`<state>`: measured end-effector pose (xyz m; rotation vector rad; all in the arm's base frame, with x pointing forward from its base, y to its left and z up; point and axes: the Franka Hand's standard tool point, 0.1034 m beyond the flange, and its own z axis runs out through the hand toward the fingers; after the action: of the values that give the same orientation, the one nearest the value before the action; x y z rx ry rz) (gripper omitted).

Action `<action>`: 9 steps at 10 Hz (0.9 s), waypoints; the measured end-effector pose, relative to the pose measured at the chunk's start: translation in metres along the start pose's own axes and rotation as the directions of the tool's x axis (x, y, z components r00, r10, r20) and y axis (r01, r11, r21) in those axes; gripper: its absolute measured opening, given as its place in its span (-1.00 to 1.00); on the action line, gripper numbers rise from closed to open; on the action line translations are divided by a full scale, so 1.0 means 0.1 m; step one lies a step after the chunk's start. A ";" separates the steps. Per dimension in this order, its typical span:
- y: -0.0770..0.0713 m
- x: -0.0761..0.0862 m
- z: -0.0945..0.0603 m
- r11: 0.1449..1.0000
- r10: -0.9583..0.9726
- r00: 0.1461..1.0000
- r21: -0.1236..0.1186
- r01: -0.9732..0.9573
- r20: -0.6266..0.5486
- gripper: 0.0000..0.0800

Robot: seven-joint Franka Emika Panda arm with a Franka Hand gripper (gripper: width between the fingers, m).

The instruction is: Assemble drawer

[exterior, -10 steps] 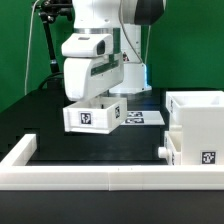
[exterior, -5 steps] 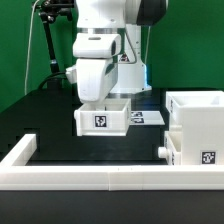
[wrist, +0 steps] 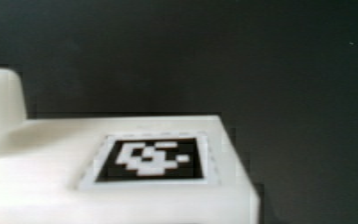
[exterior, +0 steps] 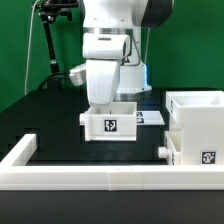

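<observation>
Black table [exterior: 50, 120], low white rim [exterior: 80, 175], green backdrop. Gripper [exterior: 101, 106]: clamped on the back wall of a small white tray [exterior: 110, 122], which hangs directly beneath it, tag [wrist: 149, 160] outward. Drawer shell [exterior: 197, 125]: well apart, toward the exterior view's right, second tray [exterior: 190, 152] partly inserted, white knob [exterior: 164, 152] protruding.

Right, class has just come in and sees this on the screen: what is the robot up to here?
A single robot arm is putting a white drawer unit together. It carries one small open-top tray, tagged on its front, just above the black table. The jaws themselves are hidden behind the arm and tray, so the grip cannot be seen. Over the last second the tray has travelled toward the exterior view's right, nearer the tall hollow shell. The tray is not yet in the shell.
</observation>
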<state>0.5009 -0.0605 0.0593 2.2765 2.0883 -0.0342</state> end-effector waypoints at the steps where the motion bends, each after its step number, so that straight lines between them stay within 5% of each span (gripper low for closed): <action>1: 0.00 0.00 0.00 1.000 0.000 1.000 0.001 0.000 0.000 -0.89; 9: 0.31 0.41 0.00 0.996 -0.084 0.996 0.023 0.084 0.013 -0.89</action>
<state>0.5354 -0.0228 0.0579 2.1928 2.1868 -0.0768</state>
